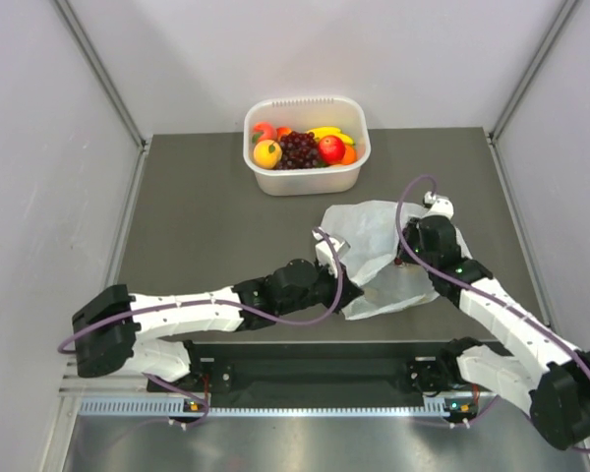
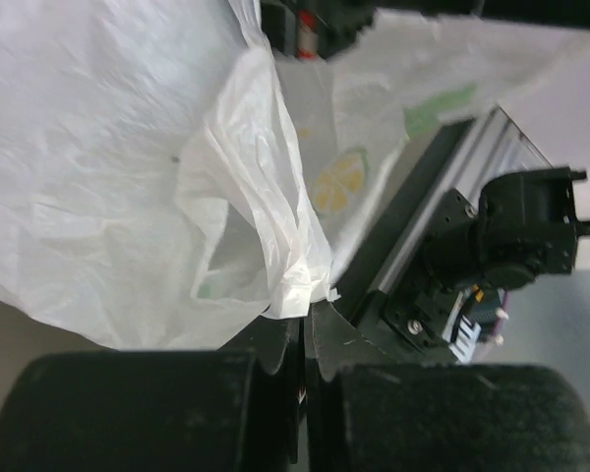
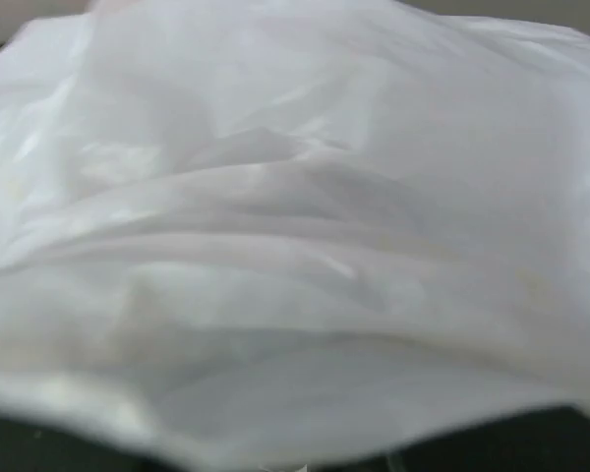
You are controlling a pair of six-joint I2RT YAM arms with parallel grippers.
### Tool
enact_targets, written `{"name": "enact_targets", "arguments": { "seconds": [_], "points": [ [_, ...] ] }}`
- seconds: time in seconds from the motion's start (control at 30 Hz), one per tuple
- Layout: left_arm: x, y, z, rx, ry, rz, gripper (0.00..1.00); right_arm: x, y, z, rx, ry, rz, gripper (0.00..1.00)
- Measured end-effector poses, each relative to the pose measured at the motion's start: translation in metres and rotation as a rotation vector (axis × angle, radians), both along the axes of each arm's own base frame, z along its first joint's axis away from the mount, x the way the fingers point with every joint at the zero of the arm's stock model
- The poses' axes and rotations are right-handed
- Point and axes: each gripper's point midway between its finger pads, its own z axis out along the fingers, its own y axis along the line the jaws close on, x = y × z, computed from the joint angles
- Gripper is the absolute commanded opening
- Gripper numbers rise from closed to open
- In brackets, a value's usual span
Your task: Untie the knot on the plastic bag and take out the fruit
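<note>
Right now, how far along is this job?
Done: mixed fruit sits in the rigid white tub; the thin white plastic bag lies slack, no knot visible. In hand: left pincer shut on a bag fold, right pincer at its edge. Left: confirm bag is empty.

My left arm [image 1: 192, 310] lies low, stretched from its base at the left toward the middle. My left gripper [image 2: 303, 324] is closed tight, its fingers pinched on a fold of the plastic bag [image 2: 128, 147]. My right arm [image 1: 501, 315] reaches up and left from its base, wrist bent downward. My right gripper [image 1: 405, 264] points down against the bag; its fingers are hidden, so I cannot tell their spread.
</note>
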Motion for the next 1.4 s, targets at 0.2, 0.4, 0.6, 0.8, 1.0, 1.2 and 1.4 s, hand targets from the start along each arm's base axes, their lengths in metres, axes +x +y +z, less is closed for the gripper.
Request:
{"name": "enact_targets", "arguments": {
  "seconds": [0.2,0.4,0.6,0.8,1.0,1.2,1.4],
  "points": [
    [0.033,0.022,0.036,0.002,-0.108,0.181,0.00,-0.038,0.033,0.021,0.053,0.110,0.270,0.00],
    [0.064,0.055,0.079,-0.033,-0.209,0.346,0.00,-0.077,0.058,0.039,0.122,0.197,0.503,0.00],
    [0.075,0.067,0.075,-0.007,-0.212,0.397,0.00,-0.108,0.080,0.072,0.226,0.169,0.698,0.00],
    [0.071,0.069,0.041,0.041,-0.167,0.392,0.00,-0.118,0.098,0.141,0.282,0.006,0.861,0.00],
    [0.068,0.075,0.005,0.102,-0.123,0.396,0.00,-0.137,0.109,0.219,0.312,-0.190,1.028,0.00],
    [0.068,0.074,0.007,0.084,-0.111,0.399,0.00,-0.143,0.112,0.284,0.310,-0.382,1.091,0.00],
    [0.063,0.069,0.007,0.069,-0.097,0.365,0.00,-0.082,0.121,0.313,0.288,-0.455,0.952,0.00]
  ]
}}
